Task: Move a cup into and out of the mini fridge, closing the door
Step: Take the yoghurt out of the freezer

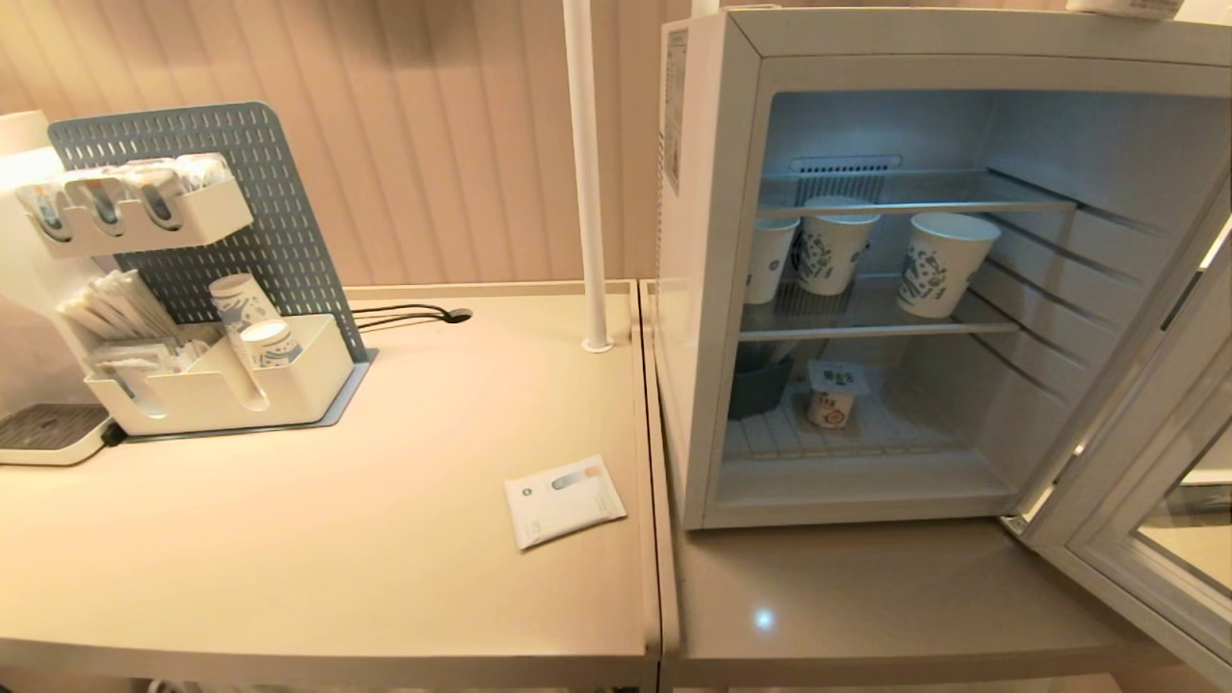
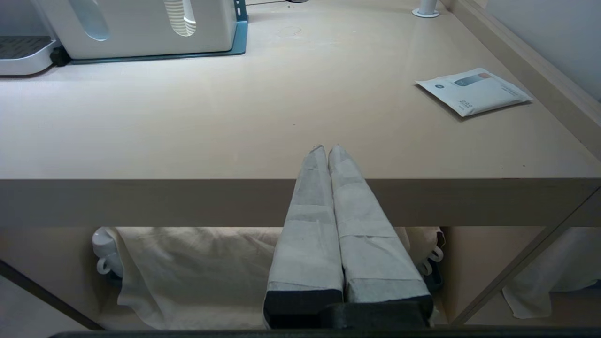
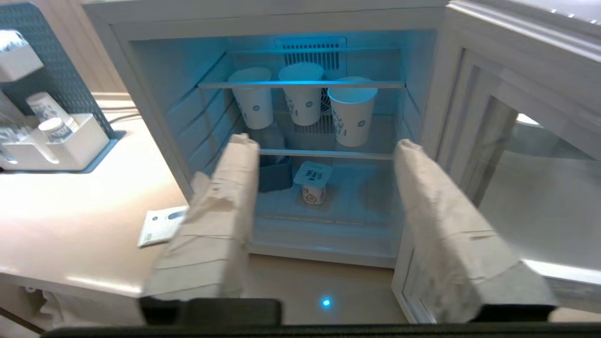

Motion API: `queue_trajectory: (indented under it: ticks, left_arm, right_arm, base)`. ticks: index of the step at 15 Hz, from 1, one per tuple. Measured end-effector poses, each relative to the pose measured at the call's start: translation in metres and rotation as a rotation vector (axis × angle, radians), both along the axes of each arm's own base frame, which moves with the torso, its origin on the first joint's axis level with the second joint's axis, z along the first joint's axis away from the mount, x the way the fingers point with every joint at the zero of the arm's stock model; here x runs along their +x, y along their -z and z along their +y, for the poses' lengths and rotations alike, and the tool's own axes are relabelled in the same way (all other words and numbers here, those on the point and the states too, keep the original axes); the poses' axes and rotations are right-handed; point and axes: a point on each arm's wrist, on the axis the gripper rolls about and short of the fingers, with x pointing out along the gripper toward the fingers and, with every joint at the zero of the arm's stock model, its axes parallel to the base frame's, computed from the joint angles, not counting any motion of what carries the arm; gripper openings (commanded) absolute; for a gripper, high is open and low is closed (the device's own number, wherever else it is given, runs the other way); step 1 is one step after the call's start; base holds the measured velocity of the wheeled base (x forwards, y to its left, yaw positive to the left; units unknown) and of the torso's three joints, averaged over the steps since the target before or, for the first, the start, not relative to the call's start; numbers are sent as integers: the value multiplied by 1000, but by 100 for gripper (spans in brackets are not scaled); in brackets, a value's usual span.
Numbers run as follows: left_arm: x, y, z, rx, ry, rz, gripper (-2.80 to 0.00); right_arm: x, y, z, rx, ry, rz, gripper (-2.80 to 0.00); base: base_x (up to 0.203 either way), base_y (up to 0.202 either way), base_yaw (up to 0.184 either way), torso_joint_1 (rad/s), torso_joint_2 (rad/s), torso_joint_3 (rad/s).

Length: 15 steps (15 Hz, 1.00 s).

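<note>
Hanging level with the front edge of the beige table (image 2: 188, 122), left gripper (image 2: 327, 149) with fingers pressed together, holding nothing. Lying near the far right edge, a white packet (image 2: 474, 91). Sagging beneath, pale cloth (image 2: 197, 267).

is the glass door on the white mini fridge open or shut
Open. The glass-windowed door is swung out to the right of the white mini fridge, baring its shelves and the small foil-lidded cup inside.

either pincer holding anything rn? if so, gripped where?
Nothing held. Right pincer is open and empty, in front of the white mini fridge; small foil-lidded white cup sits untouched inside. Left pincer is shut on nothing.
</note>
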Motion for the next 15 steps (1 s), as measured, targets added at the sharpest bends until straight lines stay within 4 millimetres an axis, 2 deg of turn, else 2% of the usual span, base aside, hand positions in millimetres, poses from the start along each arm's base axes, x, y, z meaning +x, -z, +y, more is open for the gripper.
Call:
queue_trajectory:
  ticks: [4,7,11,13,15]
  left_arm:
    - [0,0,0,0,0,0,-280]
    - [0,0,0,1,0,0,-280]
    - [0,0,0,1,0,-1,-280]
    - [0,0,0,1,1,-1,-280]
    - [0,0,0,1,0,-1,-280]
  right_arm:
    - [-32,11,-11,14,-1,-21,-280]
    - [-56,30,-16,48,38,22,-280]
    - [-86,57,2,77,78,76,-280]
    - [-93,73,11,65,74,70,-280]
    - [-101,82,8,52,55,56,-280]
  base:
    - [0,0,0,0,0,0]
    - [0,0,0,0,0,0]
    - [0,0,0,0,0,0]
    - [0,0,0,0,0,0]
    - [0,0,0,0,0,0]
